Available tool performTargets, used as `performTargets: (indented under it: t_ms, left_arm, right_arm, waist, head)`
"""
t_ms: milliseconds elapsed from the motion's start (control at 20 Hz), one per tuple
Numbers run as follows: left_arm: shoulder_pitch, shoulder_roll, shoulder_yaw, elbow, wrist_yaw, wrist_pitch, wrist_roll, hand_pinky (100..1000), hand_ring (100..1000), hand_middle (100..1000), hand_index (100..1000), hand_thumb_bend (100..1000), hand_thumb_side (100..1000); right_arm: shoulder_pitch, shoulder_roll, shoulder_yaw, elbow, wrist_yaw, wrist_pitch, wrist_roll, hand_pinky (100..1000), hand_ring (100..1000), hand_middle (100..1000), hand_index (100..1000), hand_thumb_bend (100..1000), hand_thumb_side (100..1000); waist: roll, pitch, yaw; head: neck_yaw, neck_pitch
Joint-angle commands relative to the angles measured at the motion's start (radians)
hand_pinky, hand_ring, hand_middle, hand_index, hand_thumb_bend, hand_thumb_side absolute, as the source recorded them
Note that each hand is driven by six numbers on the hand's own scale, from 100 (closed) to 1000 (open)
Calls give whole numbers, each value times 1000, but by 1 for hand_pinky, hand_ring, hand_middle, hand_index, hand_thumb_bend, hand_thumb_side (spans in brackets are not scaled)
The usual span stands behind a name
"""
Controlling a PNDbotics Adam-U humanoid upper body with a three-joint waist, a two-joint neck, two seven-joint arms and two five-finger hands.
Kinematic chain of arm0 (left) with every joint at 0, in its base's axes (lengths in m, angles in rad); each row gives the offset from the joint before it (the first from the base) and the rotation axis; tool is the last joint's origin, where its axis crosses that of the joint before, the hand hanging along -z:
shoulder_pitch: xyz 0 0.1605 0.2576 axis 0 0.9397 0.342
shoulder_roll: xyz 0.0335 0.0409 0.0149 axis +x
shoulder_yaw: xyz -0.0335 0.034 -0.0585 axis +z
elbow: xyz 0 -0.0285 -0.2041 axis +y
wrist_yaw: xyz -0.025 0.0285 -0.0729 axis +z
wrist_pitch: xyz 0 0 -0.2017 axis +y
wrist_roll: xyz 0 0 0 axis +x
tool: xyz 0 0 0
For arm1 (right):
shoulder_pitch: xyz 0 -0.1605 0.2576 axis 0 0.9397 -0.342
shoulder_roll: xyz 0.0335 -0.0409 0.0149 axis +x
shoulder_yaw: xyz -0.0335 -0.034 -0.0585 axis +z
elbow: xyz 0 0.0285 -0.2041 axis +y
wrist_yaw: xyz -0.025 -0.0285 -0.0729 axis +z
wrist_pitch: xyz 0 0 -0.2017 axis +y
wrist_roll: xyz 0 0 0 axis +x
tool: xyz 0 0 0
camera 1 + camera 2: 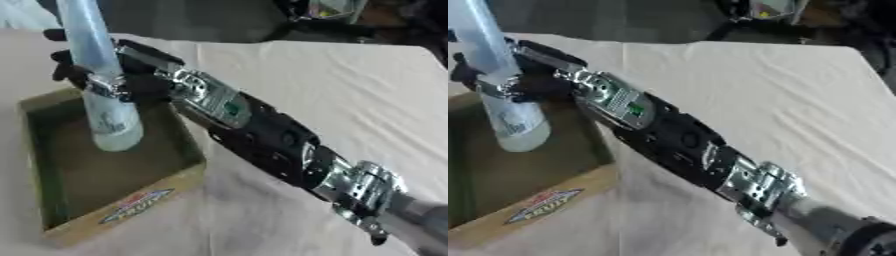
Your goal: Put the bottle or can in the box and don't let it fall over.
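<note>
Left eye view shows the black fingers (72, 70) of the right hand (131, 70) curled round a pale blue, translucent bottle (101, 75), gripping it about the middle. It tilts, its upper end leaning toward the view's top left and running out of frame, its rounded lower end hanging inside the open cardboard box (131, 200); whether that end touches the box floor I cannot tell. A whitish label shows on the lower part of the bottle.

From the hand the right arm (262, 135) runs down to the lower right corner, silver at the wrist with a small green spot, black along the forearm, silver again at the next joint. It lies over the box's right wall and hides the far right corner.

Brown and shallow, the box has a dark floor and a red, white and blue logo (136, 205) on its near wall. It stands on a table (350, 100) covered with a creased cream cloth. Beyond the far edge the room is dark, with some blurred dark equipment (772, 12) at the top.
</note>
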Motion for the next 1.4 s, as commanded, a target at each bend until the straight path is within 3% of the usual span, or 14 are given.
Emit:
performTargets:
  t_ms: [50, 200, 600, 900, 1150, 1400]
  left_arm:
    - [-5, 32, 16, -15, -1, 0, 11, 1000, 972, 886, 658, 411, 339]
    - [-4, 33, 19, -15, 0, -1, 16, 1000, 972, 885, 656, 409, 340]
    - [2, 35, 26, -15, 1, 1, 29, 1000, 971, 881, 653, 404, 345]
    - [9, 39, 29, -15, -1, 1, 31, 1000, 971, 880, 649, 402, 345]
    - [17, 43, 29, -15, -3, 1, 32, 1000, 970, 879, 647, 397, 348]
    - [25, 47, 32, -15, -5, 0, 36, 1000, 970, 878, 647, 397, 348]
  right_arm:
    - [-8, -13, -1, -40, 78, -24, 36, 1000, 1000, 990, 1000, 100, 534]
    - [1, -16, 0, -50, 173, -22, 42, 1000, 1000, 1000, 1000, 100, 618]
    - [29, -16, 6, -82, 317, -21, 10, 1000, 1000, 1000, 1000, 100, 656]
    - [40, -36, -7, -157, 367, 20, 45, 1000, 1000, 1000, 1000, 100, 743]
    - [63, -50, -24, -220, 374, 54, 137, 1000, 1000, 1000, 1000, 100, 685]
    - [82, -65, -49, -255, 334, 106, 193, 1000, 1000, 1000, 1000, 100, 727]
  waist:
    - [7, -27, -2]
    - [7, -27, -5]
    - [10, -27, -16]
    - [14, -31, -30]
    - [17, -35, -43]
    - [22, -39, -56]
  head:
    - [-4, 5]
    - [-4, 7]
    - [-6, 13]
    - [-2, 19]
    - [-3, 24]
    - [16, 23]
